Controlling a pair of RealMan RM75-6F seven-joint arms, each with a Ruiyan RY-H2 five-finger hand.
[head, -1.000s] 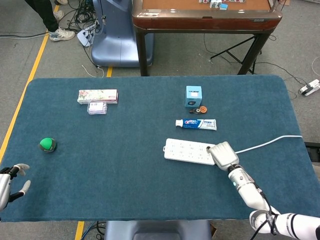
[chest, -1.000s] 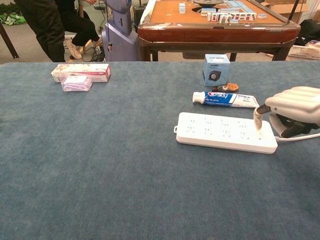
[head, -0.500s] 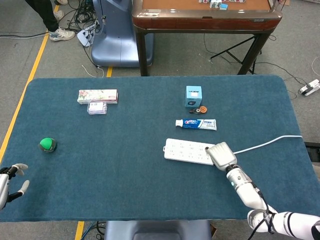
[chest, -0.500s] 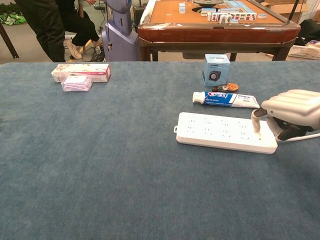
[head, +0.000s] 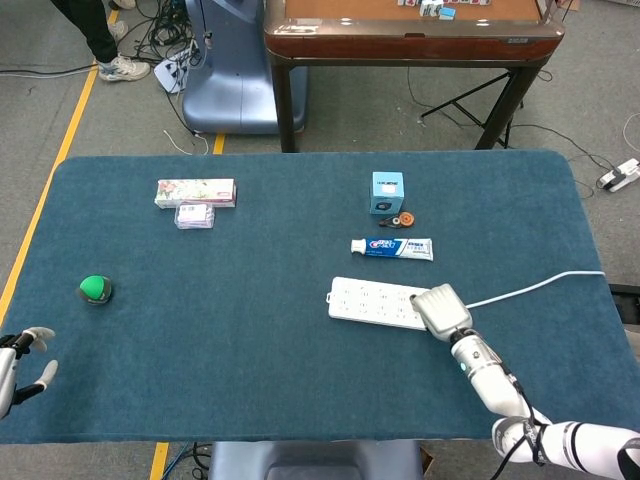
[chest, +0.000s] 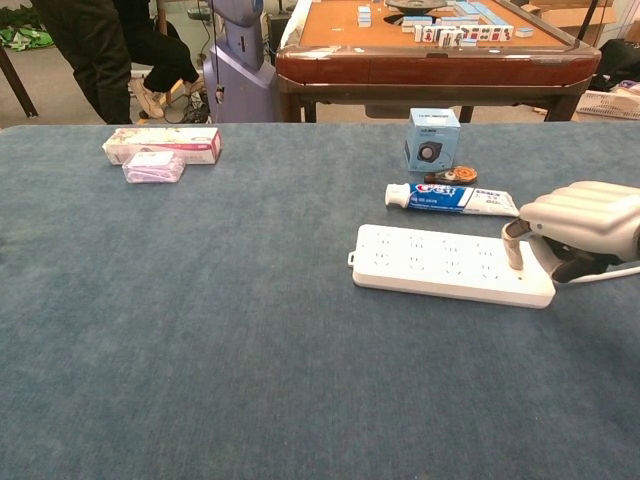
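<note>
Partly hidden by its own knuckles, the right robot hand (chest: 580, 225) sits over the cable end of the white power strip (chest: 450, 264), fingers curled in and one fingertip pressing down on the strip's top face near that end. The chest view cuts the hand off at the frame edge, so its wrist is out of sight there, and what lies under the palm cannot be made out. The strip lies flat on the blue bench (head: 250, 350), its white cable (head: 540, 284) running off toward the right edge. Just beyond the strip lies a toothpaste tube (chest: 450, 198), and further back stands a small blue box (chest: 433, 139). The left robot hand (head: 18, 365) shows only in the head view, at the near left corner, cut off by the frame, fingers apart and holding nothing; a green ball (head: 95, 289) lies nearby.
</note>
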